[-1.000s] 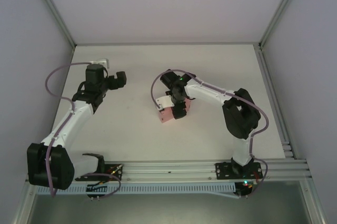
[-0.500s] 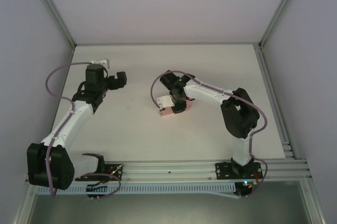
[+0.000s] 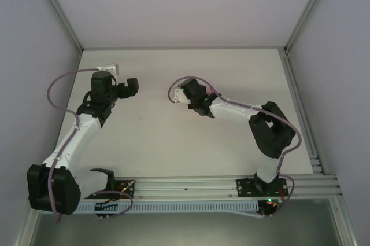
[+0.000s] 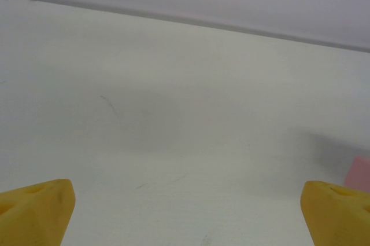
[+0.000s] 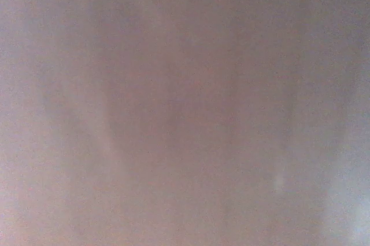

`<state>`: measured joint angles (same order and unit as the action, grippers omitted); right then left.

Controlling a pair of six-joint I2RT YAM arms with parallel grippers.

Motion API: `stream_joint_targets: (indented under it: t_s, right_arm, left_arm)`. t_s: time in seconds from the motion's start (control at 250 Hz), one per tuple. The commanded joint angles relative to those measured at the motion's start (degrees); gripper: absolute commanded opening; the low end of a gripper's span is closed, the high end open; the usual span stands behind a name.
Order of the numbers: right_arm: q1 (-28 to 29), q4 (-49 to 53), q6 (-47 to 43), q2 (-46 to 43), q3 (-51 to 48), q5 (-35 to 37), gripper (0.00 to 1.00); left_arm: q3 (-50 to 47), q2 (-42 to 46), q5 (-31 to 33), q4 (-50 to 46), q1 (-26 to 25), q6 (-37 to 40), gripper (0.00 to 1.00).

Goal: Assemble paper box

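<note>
We are struggling most with the right gripper (image 3: 186, 95). From above its dark wrist is covering its own fingers, so we cannot tell whether they are gripping anything or how far apart they are standing. The right wrist view is giving us nothing but a soft pinkish-grey blur, with no edge or finger that we can pick out.

The paper box (image 4: 359, 175) is showing as a pale pink corner at the right edge of the left wrist view. It is cut off by the frame and sitting just above the right-hand fingertip. We cannot make out its shape.

The left gripper (image 4: 185, 214) is hovering over the bare white table (image 3: 231, 72) with its yellow fingertips (image 4: 34, 211) spread wide, one in each lower corner.

Compared with a second ago, the right gripper is sitting farther from the arm bases. The pink box that was lying plainly beneath it is gone from that spot on the table. The left arm is holding almost the same pose.
</note>
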<state>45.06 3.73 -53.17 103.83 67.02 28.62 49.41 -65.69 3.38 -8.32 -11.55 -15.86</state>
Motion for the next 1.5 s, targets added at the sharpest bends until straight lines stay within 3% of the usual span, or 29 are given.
stream_joint_targets:
  t_s: [0.0, 0.204, 0.359, 0.539, 0.719, 0.85, 1.038, 1.262, 1.386, 1.493]
  right_arm:
    - [0.4, -12.2, 3.2, 2.7, -4.1, 6.3, 0.38]
    - [0.7, -11.2, 2.9, 2.0, -8.3, -2.3, 0.46]
    - [1.7, -8.3, 2.2, 1.0, -10.7, -3.1, 0.47]
    - [3.5, -3.3, 4.1, -2.6, -13.0, -5.5, 0.64]
    - [4.5, -0.7, 2.1, -6.3, -15.9, -5.3, 0.65]
    - [4.8, 3.9, 2.3, -8.3, -16.5, -5.0, 0.8]
    - [5.3, 12.5, 5.5, -11.9, -15.4, -10.0, 1.0]
    - [6.1, 20.4, 12.4, -22.1, -11.4, -19.9, 1.0]
    - [4.7, 15.5, 21.3, -27.1, -10.8, -13.4, 1.0]
    - [-1.5, 8.7, 32.0, -30.8, -12.6, -6.6, 1.0]
  left_arm:
    - [-1.5, 1.5, -0.8, 1.8, 0.5, 0.7, 1.0]
    - [-1.8, 1.4, -0.9, 2.1, 0.5, 1.1, 1.0]
    - [-2.2, 1.5, -0.9, 2.3, 0.5, 1.3, 1.0]
    - [-2.0, 1.2, -0.8, 2.4, 0.5, 1.4, 1.0]
    - [-1.7, 1.3, -1.0, 2.0, 0.6, 1.8, 1.0]
    - [-2.1, 1.9, -1.1, 1.9, 0.5, 2.0, 1.0]
    - [-1.9, 1.9, -1.2, 1.9, 0.5, 2.2, 1.0]
    - [-1.7, 2.0, -1.0, 1.8, 0.5, 2.7, 1.0]
    - [-2.2, 2.4, -0.9, 3.2, 0.5, 3.3, 1.0]
    - [-5.0, 3.3, 1.2, 7.9, 0.6, 4.7, 1.0]
